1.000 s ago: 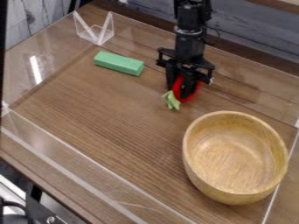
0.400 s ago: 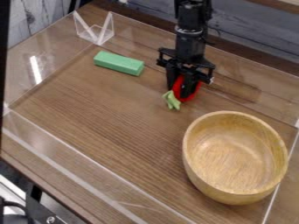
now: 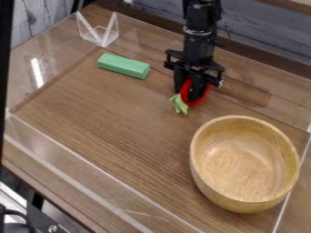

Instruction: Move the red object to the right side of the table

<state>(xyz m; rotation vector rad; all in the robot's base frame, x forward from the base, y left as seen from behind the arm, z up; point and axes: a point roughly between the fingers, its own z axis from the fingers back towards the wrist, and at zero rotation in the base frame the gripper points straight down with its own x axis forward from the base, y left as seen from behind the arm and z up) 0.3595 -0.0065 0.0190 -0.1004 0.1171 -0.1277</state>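
Note:
The red object is a small red toy with a light green leafy stub sticking out at its lower left. It rests low on the brown wood-grain table, just above the bowl's rim. My black gripper points straight down over it, and its fingers are shut on the red body from both sides. Most of the red part is hidden between the fingers.
A large wooden bowl sits at the front right, close below the gripper. A flat green block lies to the left. A clear acrylic stand is at the back left. Low clear walls edge the table.

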